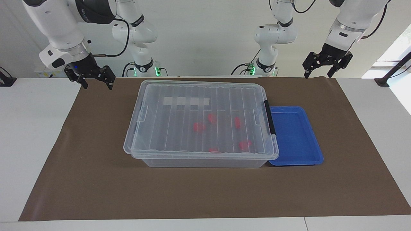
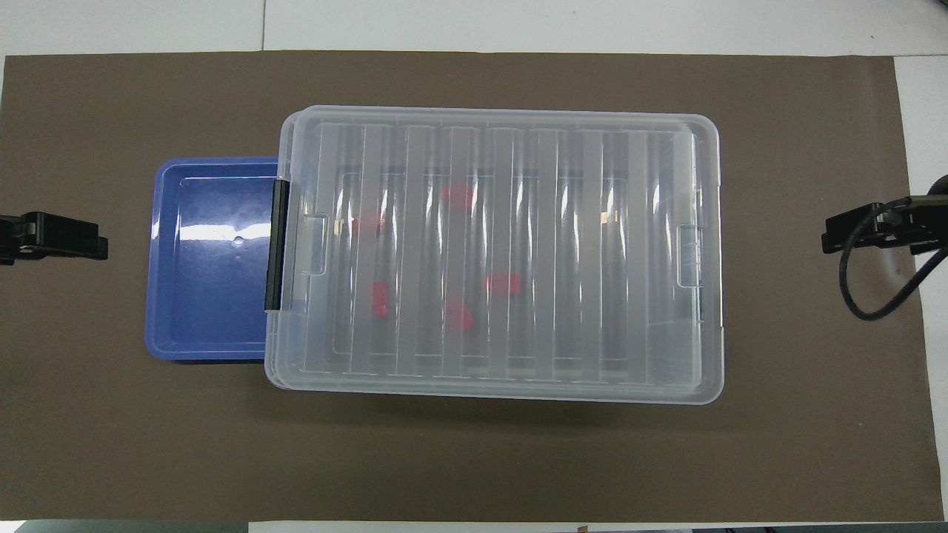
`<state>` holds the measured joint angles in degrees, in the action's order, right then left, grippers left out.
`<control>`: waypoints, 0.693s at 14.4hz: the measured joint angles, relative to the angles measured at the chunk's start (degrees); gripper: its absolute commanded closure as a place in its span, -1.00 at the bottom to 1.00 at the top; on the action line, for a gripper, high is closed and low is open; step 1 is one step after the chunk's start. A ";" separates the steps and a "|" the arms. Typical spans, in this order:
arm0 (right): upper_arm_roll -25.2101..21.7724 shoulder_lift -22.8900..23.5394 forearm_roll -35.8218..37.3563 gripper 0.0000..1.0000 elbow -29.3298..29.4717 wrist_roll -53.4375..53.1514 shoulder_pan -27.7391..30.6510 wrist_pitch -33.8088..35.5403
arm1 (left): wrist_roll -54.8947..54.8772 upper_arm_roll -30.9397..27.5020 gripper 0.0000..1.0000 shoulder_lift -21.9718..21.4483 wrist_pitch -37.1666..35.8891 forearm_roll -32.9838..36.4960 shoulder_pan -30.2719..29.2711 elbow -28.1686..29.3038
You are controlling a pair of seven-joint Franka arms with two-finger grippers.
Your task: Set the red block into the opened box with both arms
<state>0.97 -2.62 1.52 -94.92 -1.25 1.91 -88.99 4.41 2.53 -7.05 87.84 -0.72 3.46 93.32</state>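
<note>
Clear plastic storage bin sat mid-frame on the brown mat, ribbed transparent lid resting on top, slightly offset from the bin body. Black latch bar ran along the lid edge at right of centre in the facing view. White label strips showed through the lid's upper part. Five red blocks lay inside the bin under the lid, scattered around frame centre and lower centre; in the overhead view they showed as red blurs through the ribs. Shallow blue tray touched the bin on the latch side, no red pieces in it. Right gripper hung in the air at upper left of the facing view, over the mat's corner, fingers spread wide, holding nothing. Left gripper hung at upper right, over the mat's edge, fingers also wide apart and holding nothing. In the overhead view both grippers showed only at the frame's side edges, mid-height.
</note>
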 measured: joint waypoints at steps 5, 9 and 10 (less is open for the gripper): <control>0.00 0.04 0.30 -1.00 0.02 0.00 -0.35 0.00 | 0.02 -0.11 -1.00 -0.05 -0.04 0.00 -0.05 0.00; -0.50 0.04 0.32 -1.00 0.02 0.00 -0.22 0.00 | 0.02 -0.11 -1.00 -0.05 -0.04 0.00 -0.05 0.05; -0.56 0.04 0.32 -1.00 0.02 0.00 -0.22 0.00 | 0.03 -0.12 -1.00 -0.06 -0.04 0.00 -0.05 0.13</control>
<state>0.41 -2.58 1.84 -94.90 -1.25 1.70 -88.99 4.44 2.41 -7.11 87.80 -0.72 3.41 93.46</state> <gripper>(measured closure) 0.000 0.000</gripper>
